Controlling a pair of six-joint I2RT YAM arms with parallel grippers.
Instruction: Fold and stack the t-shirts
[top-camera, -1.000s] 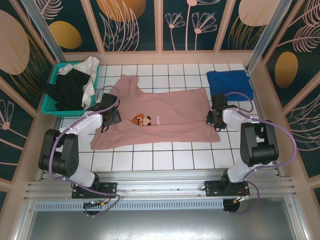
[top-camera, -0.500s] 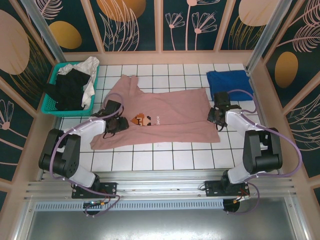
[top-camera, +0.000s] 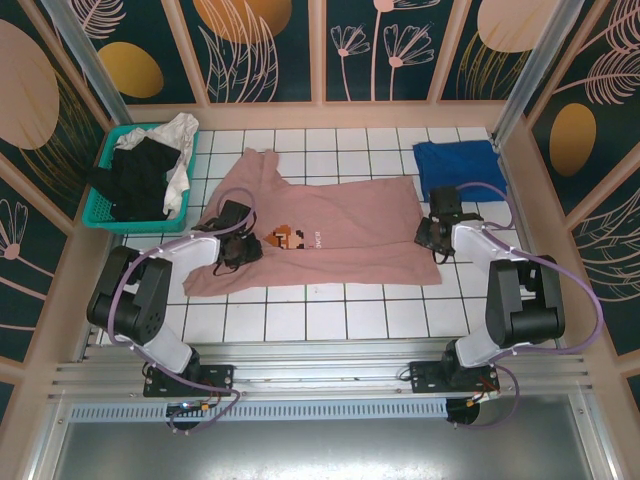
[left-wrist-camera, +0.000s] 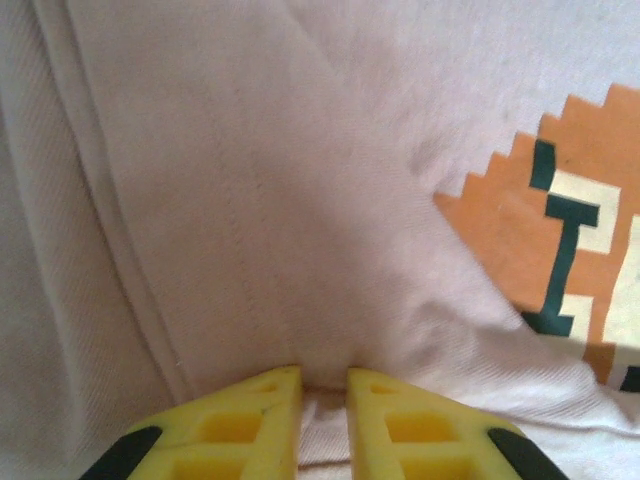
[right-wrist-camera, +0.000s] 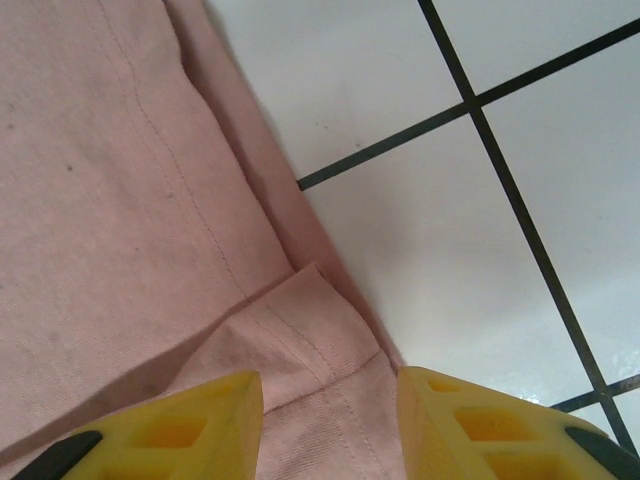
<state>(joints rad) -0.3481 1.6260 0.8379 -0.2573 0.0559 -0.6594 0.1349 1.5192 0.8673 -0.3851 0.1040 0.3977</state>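
- White-tiled table (top-camera: 330, 312): bare tiles between the arm bases and the near edge of the shirt.
- Dusty-pink t-shirt (top-camera: 350, 225): spread flat across the middle of the table, hem end to the right, pixel-art print (top-camera: 283, 238) facing up.
- Left gripper (left-wrist-camera: 322, 378): low on the pink cloth just left of the print, jaws nearly together and closing over a raised fold of the shirt.
- Right gripper (right-wrist-camera: 330, 388): at the shirt's right edge, jaws spread and straddling a turned-over hem corner (right-wrist-camera: 300, 325), with white tile just beside it.
- Royal-blue t-shirt (top-camera: 458, 165): folded, at the far right of the table beyond the right gripper.
- Teal plastic basket (top-camera: 98, 212): far left corner, holding a black garment (top-camera: 140, 180) and a white garment (top-camera: 181, 133) draped over the rim.
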